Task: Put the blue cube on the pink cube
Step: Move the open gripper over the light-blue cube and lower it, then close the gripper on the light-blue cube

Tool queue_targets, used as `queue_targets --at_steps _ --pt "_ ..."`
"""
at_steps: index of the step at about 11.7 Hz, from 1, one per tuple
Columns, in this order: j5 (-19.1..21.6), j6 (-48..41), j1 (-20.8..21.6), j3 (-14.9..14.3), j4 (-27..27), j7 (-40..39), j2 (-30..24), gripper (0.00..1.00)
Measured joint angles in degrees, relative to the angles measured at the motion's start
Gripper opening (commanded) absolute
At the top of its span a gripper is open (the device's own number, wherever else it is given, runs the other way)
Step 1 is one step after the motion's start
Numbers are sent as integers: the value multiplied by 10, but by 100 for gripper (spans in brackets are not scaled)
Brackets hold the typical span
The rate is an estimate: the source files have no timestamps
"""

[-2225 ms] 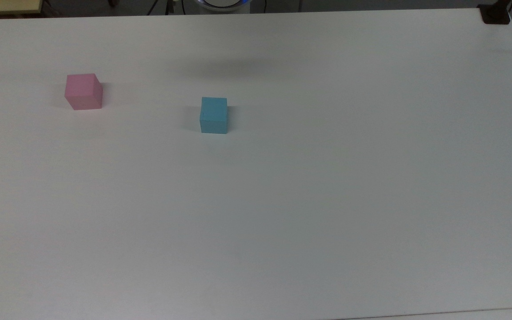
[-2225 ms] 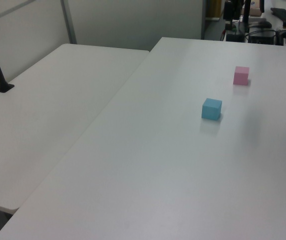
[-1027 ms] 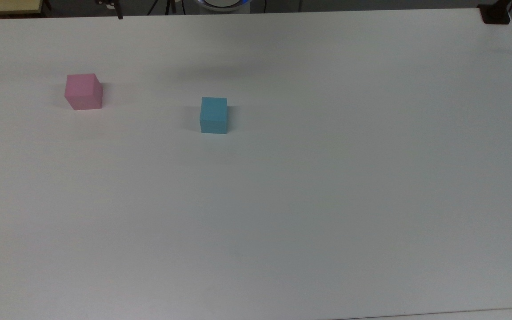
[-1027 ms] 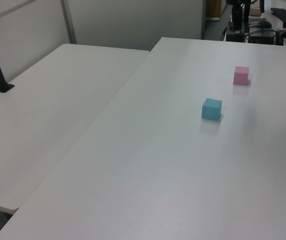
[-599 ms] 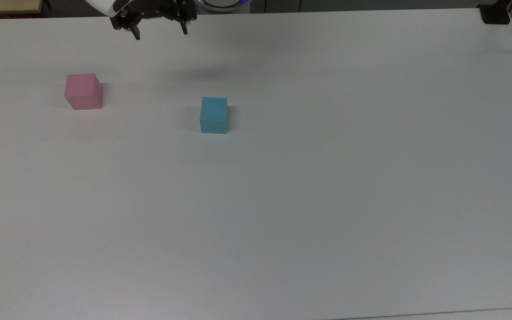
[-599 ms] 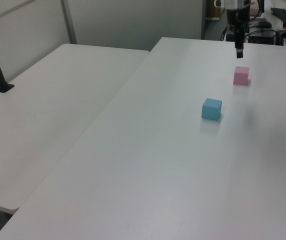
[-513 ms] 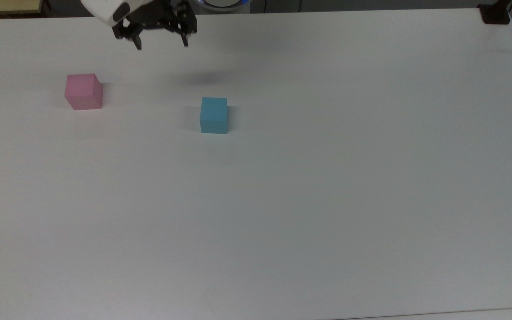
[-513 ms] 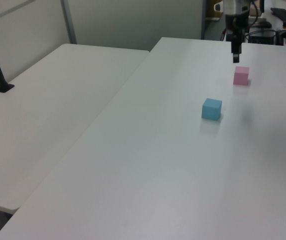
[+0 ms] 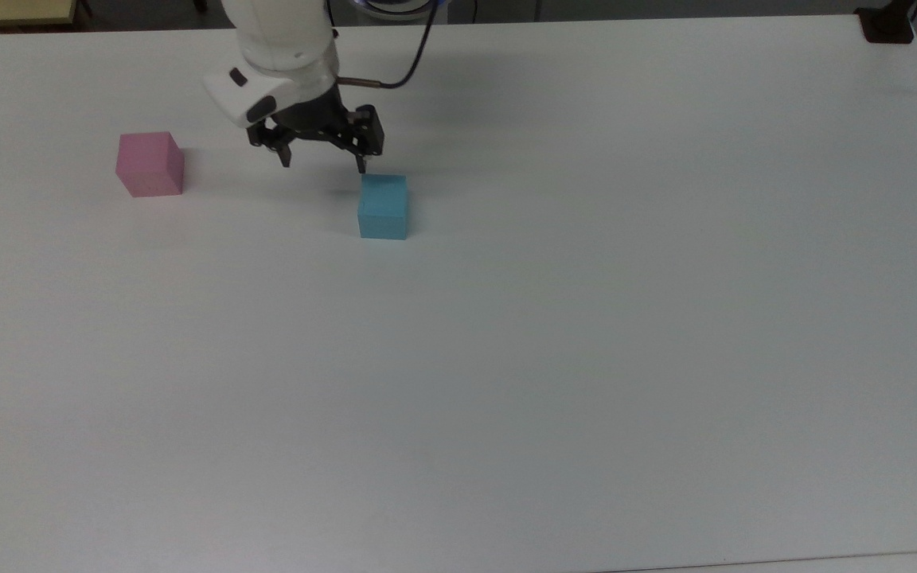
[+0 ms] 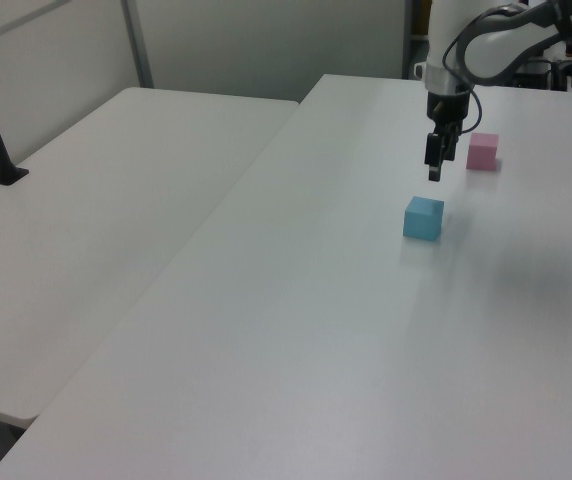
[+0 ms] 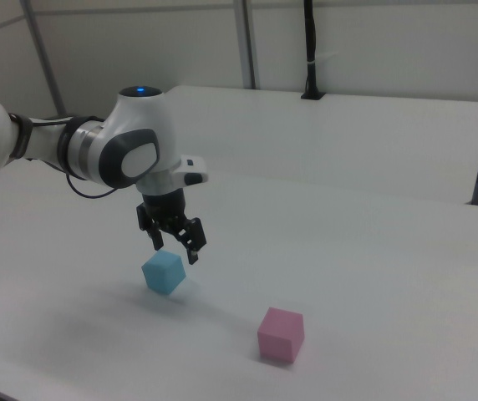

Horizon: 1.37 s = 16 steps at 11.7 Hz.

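Pincer (image 9: 321, 165) hovering empty, jaws apart, above white tabletop (image 9: 586, 318).
Small matte sky-blue cube (image 9: 383, 206) is sitting just below it, pastel pink cube (image 9: 150, 164) well apart; likely light, rigid, best gripped across opposite flat faces.

The top view is looking steeply down on the white table (image 9: 586, 358). The left view and right view are facing it obliquely from opposite sides, all sharing the blue cube (image 9: 383, 206) and pink cube (image 9: 149, 163).

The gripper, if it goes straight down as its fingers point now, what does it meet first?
Most likely the blue cube, or the table just beside it: the open gripper hangs above the cube, slightly off-centre, though depth is unclear.
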Motion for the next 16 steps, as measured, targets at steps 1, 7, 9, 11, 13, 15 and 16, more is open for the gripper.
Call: queue_targets --at_steps 1,7,9,11,13,15,16 --pt "0 2 2 13 0 20 3 100" --pt "-25 34 25 55 0 103 46 100" --pt "-63 45 27 55 1 130 63 81" --pt "-93 45 30 55 2 154 72 63" --pt "-99 45 36 55 7 184 79 47" --pt "-100 33 38 55 28 208 79 47" --pt "-100 2 37 55 51 210 77 47"
